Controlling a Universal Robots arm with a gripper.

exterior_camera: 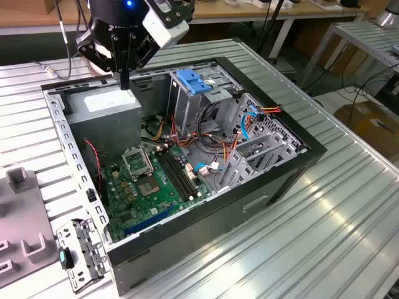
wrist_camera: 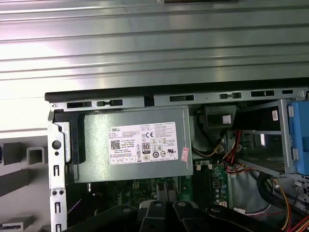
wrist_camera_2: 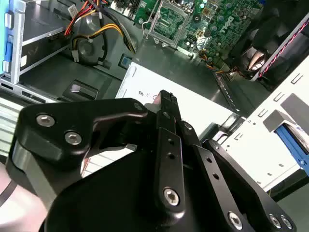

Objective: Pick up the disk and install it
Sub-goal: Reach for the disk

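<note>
The disk shows at the right edge of the second wrist view. My gripper (exterior_camera: 124,82) hangs over the back corner of an open computer case (exterior_camera: 57,128), just above the grey power supply box (exterior_camera: 103,104) with its white sticker. In the second wrist view the black fingers (wrist_camera_2: 167,104) stand pressed together with nothing between them, the gripper (wrist_camera_2: 166,95) pointing down at that box (wrist_camera_2: 203,101). The first wrist view looks straight down on the same box (wrist_camera: 135,145).
A tall metal cage with a blue plastic handle (exterior_camera: 192,82) stands inside the case beside the box. The green motherboard (exterior_camera: 149,180) and coloured cables (exterior_camera: 206,140) fill the case floor. A grey fixture (exterior_camera: 19,233) lies on the ridged metal table (exterior_camera: 324,224) at the exterior view's left.
</note>
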